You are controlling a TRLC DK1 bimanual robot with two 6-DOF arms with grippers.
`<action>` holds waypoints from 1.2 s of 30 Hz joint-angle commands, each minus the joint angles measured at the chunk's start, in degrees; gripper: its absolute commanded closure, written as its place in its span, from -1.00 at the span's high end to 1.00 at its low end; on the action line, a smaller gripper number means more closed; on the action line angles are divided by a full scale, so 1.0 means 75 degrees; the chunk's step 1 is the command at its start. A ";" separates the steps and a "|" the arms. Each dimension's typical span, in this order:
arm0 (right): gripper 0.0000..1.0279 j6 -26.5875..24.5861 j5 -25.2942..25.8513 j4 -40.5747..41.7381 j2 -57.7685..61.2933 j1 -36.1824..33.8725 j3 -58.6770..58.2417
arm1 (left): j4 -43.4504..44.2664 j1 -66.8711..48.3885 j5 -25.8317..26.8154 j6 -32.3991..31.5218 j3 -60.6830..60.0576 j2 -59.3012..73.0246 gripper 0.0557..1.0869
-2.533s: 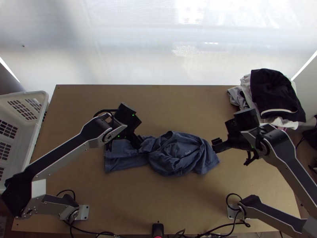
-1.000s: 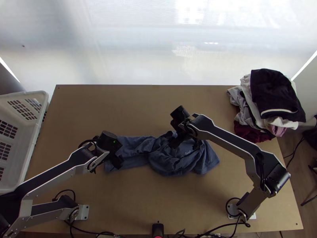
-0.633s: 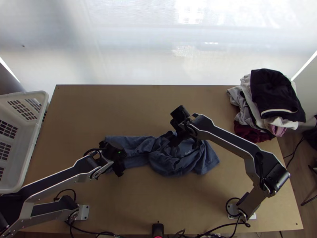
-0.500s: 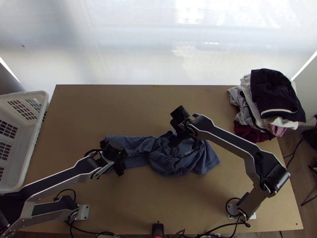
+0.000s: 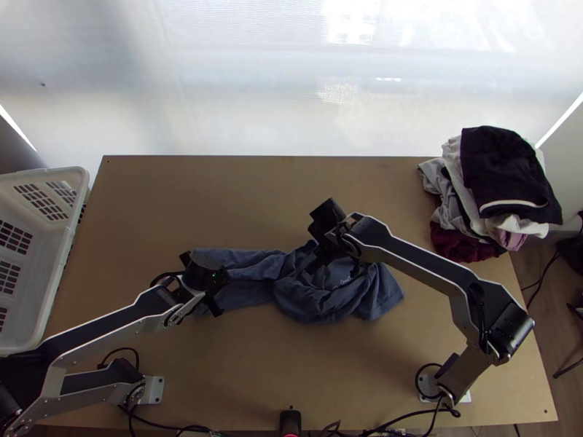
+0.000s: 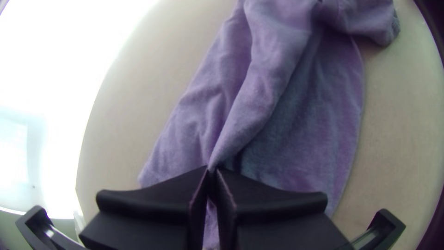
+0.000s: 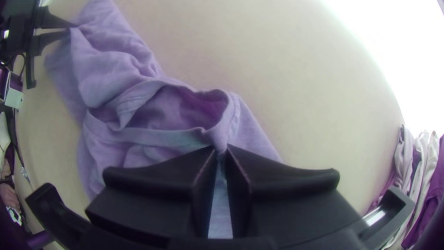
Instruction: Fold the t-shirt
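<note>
OK so both my hands are busy rn. Left fingers (image 6: 196,180) are clamped on a ridge of the t-shirt (image 5: 248,262), prob near the hem end, and right fingers (image 7: 199,163) are pinched shut on the collar (image 7: 159,136), neck hole gaping right beside them. Shirt's mid-frame on the worktop (image 5: 218,197) in the top view: bunched toward the right, longer and flatter toward the left, w/ a soft fold running into my left grip. Def not folded yet imo, I'd call this step straightening it out.

Tips fwiw: lift both ends together, pull apart slow til the slack's gone, then lower it flat. Keep tension even, bc a yank could pop that small collar pinch. My left grip looks inboard of the corners, so they may droop; might need a regrip after.

Re: labels, there's a small pale print (image 5: 345,280) on the shirt, can't make it out tbh.
</note>
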 commanded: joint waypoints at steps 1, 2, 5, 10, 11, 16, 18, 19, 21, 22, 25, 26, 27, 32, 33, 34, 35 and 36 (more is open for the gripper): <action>-0.95 -0.0177 -0.0013 0.0163 -0.0178 -0.0009 -0.0165 | -0.0175 0.0620 0.0235 0.0149 0.0133 -0.0236 -0.92; -0.95 -0.0165 -0.0013 0.0081 -0.0307 -0.0056 -0.0177 | -0.0327 0.0773 0.0246 0.0172 0.0227 -0.0342 -0.92; -0.95 -0.0212 -0.0013 -0.0236 -0.1081 -0.0232 -0.0083 | -0.1195 0.1417 0.0469 0.0231 0.0907 -0.0740 -0.92; -0.95 -0.0411 -0.0248 -0.1630 -0.2487 -0.0713 0.0292 | -0.2941 0.2343 0.1008 0.0149 0.2559 -0.1314 -0.92; -0.95 -0.0505 -0.0283 -0.1877 -0.2733 -0.0842 0.0268 | -0.3187 0.2495 0.1113 0.0172 0.2782 -0.1373 -0.92; -0.95 -0.0939 -0.0787 -0.3271 -0.3717 -0.1615 0.0198 | -0.3796 0.2917 0.1277 0.0336 0.3075 -0.1830 -0.92; -0.95 -0.1103 -0.0857 -0.3916 -0.4069 -0.1767 0.0057 | -0.3937 0.2917 0.1313 0.0371 0.2981 -0.2041 -0.92; -0.95 -0.1161 -0.0881 -0.4068 -0.4303 -0.1896 -0.0107 | -0.4007 0.2917 0.1313 0.0371 0.2958 -0.2135 -0.92; -0.95 -0.1360 -0.0998 -0.4642 -0.4678 -0.2002 -0.0435 | -0.4195 0.2894 0.1418 0.0371 0.2934 -0.2299 -0.92; -0.95 -0.1618 -0.1174 -0.5181 -0.4784 -0.2049 -0.0622 | -0.4253 0.2882 0.1430 0.0371 0.2911 -0.2369 -0.92; -0.95 -0.2134 -0.1420 -0.6271 -0.5112 -0.2002 -0.1501 | -0.4312 0.2823 0.1430 0.0383 0.2770 -0.2521 -0.92; -0.95 -0.2204 -0.1408 -0.6294 -0.5276 -0.1955 -0.1865 | -0.4312 0.2812 0.1430 0.0395 0.2735 -0.2545 -0.92; -0.95 -0.2263 -0.1396 -0.6318 -0.5417 -0.1931 -0.2158 | -0.4312 0.2812 0.1430 0.0418 0.2723 -0.2545 -0.92; -0.93 -0.3306 -0.1373 -0.6318 -0.5393 -0.1990 -0.3411 | -0.4300 0.2566 0.1442 0.0430 0.2688 -0.2521 -0.92; -0.74 -0.3657 -0.1267 -0.6271 -0.5381 -0.2013 -0.3576 | -0.4300 0.2495 0.1442 0.0430 0.2676 -0.2521 -0.92; -0.44 -0.3646 -0.1068 -0.6212 -0.5405 -0.2084 -0.3658 | -0.4300 0.2437 0.1442 0.0442 0.2653 -0.2510 -0.92; -0.31 -0.3552 -0.0916 -0.6154 -0.5417 -0.2119 -0.3658 | -0.4288 0.2390 0.1442 0.0465 0.2641 -0.2510 -0.92; -0.20 -0.3517 -0.0705 -0.6107 -0.5487 -0.2236 -0.3611 | -0.4288 0.2355 0.1442 0.0477 0.2606 -0.2510 -0.92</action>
